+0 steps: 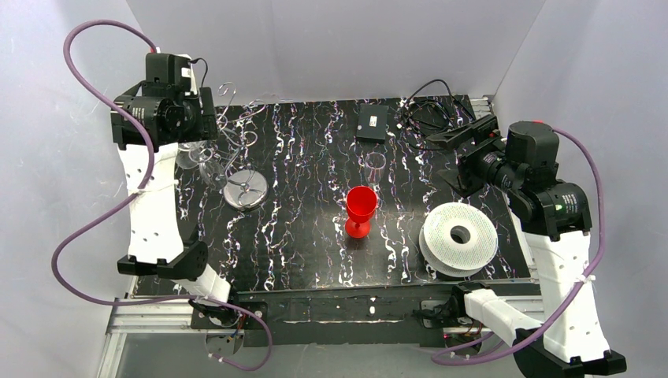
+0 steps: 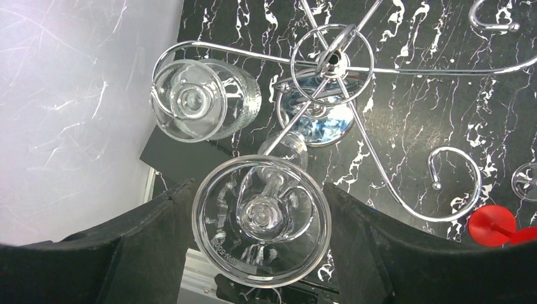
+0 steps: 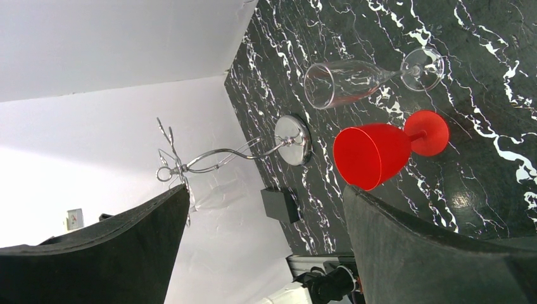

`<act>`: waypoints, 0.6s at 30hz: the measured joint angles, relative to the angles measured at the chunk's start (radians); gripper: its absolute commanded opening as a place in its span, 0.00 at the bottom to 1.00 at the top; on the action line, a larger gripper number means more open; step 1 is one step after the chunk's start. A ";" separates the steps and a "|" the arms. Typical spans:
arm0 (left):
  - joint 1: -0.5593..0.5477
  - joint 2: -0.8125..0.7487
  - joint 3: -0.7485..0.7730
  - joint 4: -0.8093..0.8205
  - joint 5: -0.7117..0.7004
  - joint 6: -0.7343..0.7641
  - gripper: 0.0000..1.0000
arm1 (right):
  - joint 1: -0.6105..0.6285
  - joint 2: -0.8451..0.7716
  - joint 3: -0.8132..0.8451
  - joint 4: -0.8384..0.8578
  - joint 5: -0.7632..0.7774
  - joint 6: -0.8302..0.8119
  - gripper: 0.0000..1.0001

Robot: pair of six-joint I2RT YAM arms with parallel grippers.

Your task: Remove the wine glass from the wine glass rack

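The wine glass rack (image 1: 229,143) is a silver wire stand at the table's far left; it shows from above in the left wrist view (image 2: 329,60). Two clear glasses hang upside down on it. My left gripper (image 2: 259,185) reaches down over the nearer wine glass (image 2: 261,218). Its fingers (image 2: 149,247) press on both sides of the round foot, and the stem still sits in a wire arm. The other hanging glass (image 2: 190,100) is just beyond. My right gripper (image 3: 266,190) is open and empty, raised at the far right (image 1: 463,140).
A red goblet (image 1: 361,206) and a clear glass (image 1: 376,164) stand mid-table. A white ridged spool (image 1: 459,236) lies at the front right. A black box (image 1: 372,122) and cables (image 1: 429,110) are at the back. White walls close the left, back and right.
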 measured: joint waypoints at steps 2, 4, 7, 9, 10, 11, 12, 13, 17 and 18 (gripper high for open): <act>0.000 0.014 0.014 0.000 0.000 0.000 0.41 | -0.003 -0.004 0.000 -0.001 0.000 0.000 0.98; 0.000 0.026 0.028 0.000 0.000 0.001 0.41 | -0.006 -0.008 0.000 -0.002 0.000 0.000 0.98; 0.000 0.036 0.033 0.000 0.000 0.001 0.40 | -0.006 -0.007 0.000 -0.006 -0.001 -0.001 0.98; 0.000 0.040 0.033 0.000 0.000 0.002 0.40 | -0.006 -0.008 0.000 -0.008 0.000 -0.003 0.98; 0.000 0.041 0.034 0.000 0.002 0.004 0.39 | -0.006 -0.008 0.000 -0.010 0.000 -0.004 0.98; 0.000 0.041 0.034 0.000 0.005 0.004 0.39 | -0.006 -0.008 0.000 -0.011 0.000 -0.005 0.98; 0.000 0.042 0.036 0.000 0.010 0.004 0.39 | -0.006 -0.008 0.000 -0.013 0.000 -0.007 0.98; 0.000 0.043 0.039 0.000 0.016 0.004 0.38 | -0.007 -0.008 0.000 -0.014 0.000 -0.008 0.98; 0.000 0.053 0.059 0.000 0.051 0.004 0.37 | -0.012 -0.008 0.000 -0.015 0.003 -0.015 0.98; 0.000 0.055 0.059 0.000 0.060 0.004 0.37 | -0.012 -0.008 0.000 -0.015 0.003 -0.016 0.98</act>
